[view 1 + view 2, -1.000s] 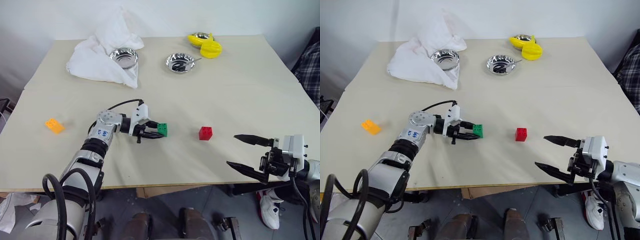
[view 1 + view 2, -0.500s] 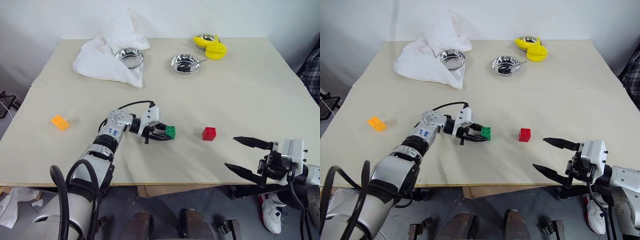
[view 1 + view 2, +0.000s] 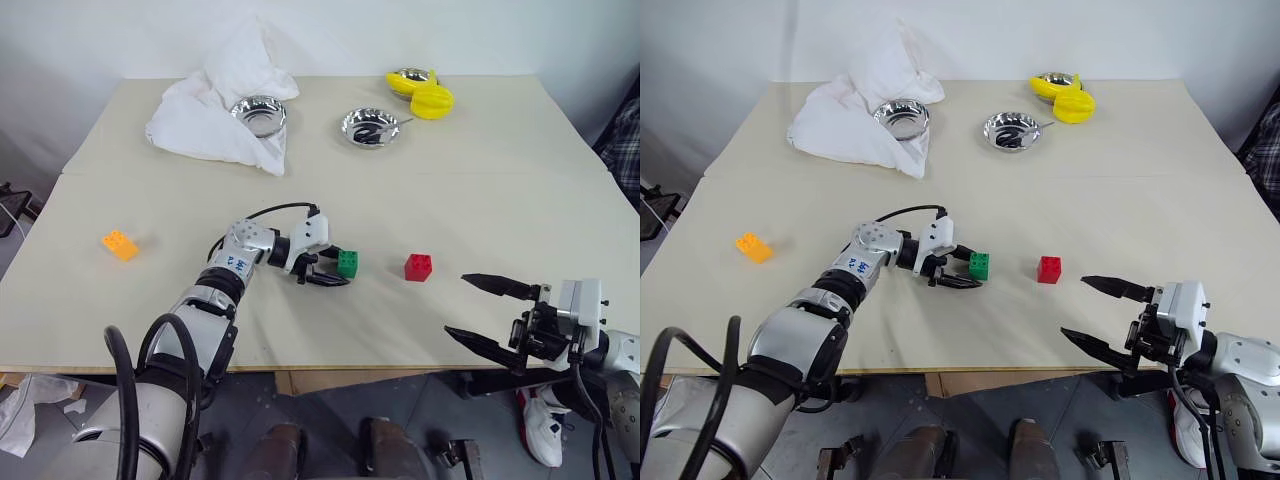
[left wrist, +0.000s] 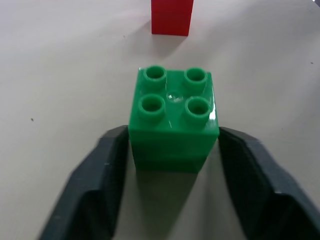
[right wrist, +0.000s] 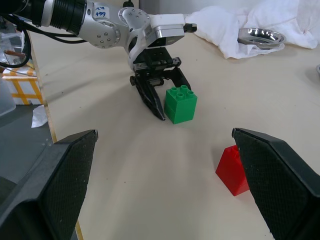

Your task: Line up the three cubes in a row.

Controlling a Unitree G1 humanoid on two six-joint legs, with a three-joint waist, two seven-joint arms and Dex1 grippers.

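Green cube [image 3: 348, 263] set just at nine o'clock of red cube [image 3: 418, 266], left gripper [image 3: 335, 270] fingers parted around it; right gripper [image 3: 480, 312] wide, empty; orange-yellow cube [image 3: 120, 244] remains far off.

Pale beige worktop [image 3: 480, 190], seam crossing its width. Sitting on it: green cube [image 3: 348, 263] near middle, red cube [image 3: 418, 266] beside, orange-yellow cube [image 3: 120, 244] well apart at left. Lying at far edge: white cloth [image 3: 205, 120], three steel bowls [image 3: 258, 113] [image 3: 366, 126], yellow plastic pieces [image 3: 428, 97].
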